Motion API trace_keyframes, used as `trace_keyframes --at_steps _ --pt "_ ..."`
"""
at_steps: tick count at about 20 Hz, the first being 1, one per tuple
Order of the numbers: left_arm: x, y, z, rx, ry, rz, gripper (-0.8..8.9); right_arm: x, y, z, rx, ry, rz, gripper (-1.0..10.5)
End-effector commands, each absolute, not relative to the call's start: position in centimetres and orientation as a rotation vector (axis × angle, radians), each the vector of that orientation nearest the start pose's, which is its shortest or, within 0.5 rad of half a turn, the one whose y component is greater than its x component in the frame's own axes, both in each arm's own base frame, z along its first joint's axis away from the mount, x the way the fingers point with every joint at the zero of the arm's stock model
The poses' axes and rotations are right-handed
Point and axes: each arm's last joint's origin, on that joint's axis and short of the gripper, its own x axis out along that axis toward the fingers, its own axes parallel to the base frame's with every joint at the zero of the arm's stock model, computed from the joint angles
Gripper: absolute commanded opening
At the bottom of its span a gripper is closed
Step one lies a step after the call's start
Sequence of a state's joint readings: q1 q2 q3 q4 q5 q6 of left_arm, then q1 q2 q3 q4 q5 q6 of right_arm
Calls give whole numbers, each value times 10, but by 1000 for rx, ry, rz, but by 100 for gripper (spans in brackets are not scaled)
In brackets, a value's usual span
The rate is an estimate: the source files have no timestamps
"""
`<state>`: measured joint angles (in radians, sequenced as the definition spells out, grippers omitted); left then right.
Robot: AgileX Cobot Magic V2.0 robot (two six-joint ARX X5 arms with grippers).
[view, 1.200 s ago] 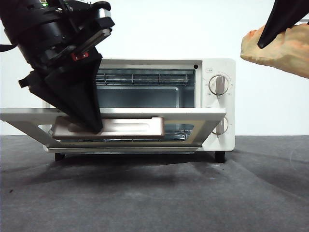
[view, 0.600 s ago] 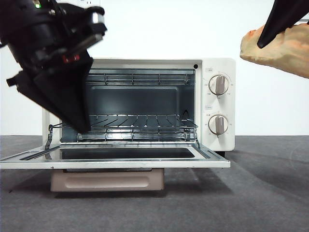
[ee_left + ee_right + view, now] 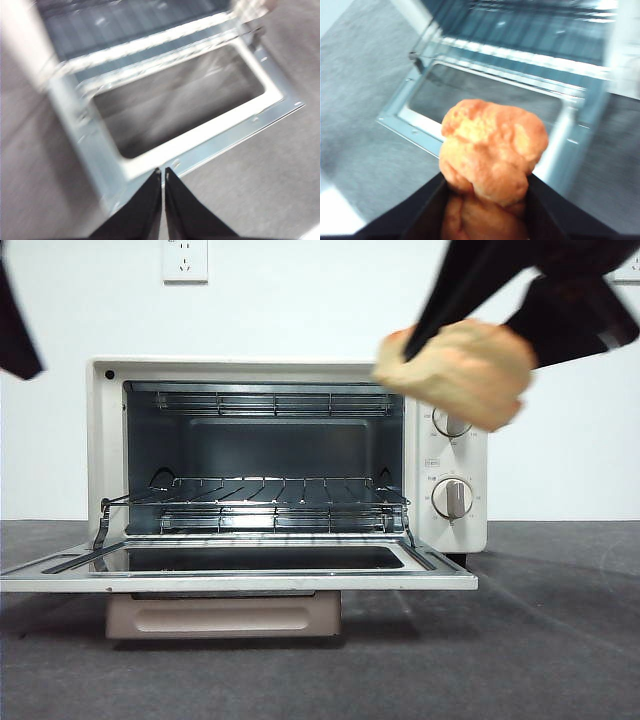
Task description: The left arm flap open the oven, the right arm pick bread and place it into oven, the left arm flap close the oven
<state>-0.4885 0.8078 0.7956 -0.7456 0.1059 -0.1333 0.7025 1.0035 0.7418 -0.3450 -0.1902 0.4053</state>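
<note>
- One oven [image 3: 288,455] stands on the grey table [image 3: 520,640], door [image 3: 240,570] dropped flat, its beige handle [image 3: 222,615] hanging under the front edge; two wire racks and two knobs show.
- One right arm gripper [image 3: 470,335] hangs high before the oven's upper right corner, above the open door, jaws clamped on the single bread [image 3: 455,370] between them.
- One left arm gripper [image 3: 163,177] is above the door's near edge, jaws pressed together, empty.
- Two wall sockets sit above.
</note>
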Motion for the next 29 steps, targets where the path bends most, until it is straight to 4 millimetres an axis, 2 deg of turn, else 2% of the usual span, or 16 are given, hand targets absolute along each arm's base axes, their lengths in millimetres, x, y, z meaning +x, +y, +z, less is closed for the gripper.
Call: trace_keyframes --at_steps 1,7,11,14,23,26,29 --pt "121 -65 286 6 768 -499 15 167 160 267 227 783 753 195" --pt "86 -46 289 0 745 -494 15 207 215 265 196 812 752 195" --pt "75 -41 290 1 733 -496 15 238 244 257 204 799 676 195" --pt "73 -40 290 4 725 -499 15 254 258 250 252 759 632 195" --pt "72 -39 289 22 742 -502 16 273 269 229 336 643 427 196" --pt "72 -39 289 22 742 -502 15 276 270 223 334 635 401 277" --pt "72 -39 289 22 742 -502 15 276 270 222 331 636 390 283"
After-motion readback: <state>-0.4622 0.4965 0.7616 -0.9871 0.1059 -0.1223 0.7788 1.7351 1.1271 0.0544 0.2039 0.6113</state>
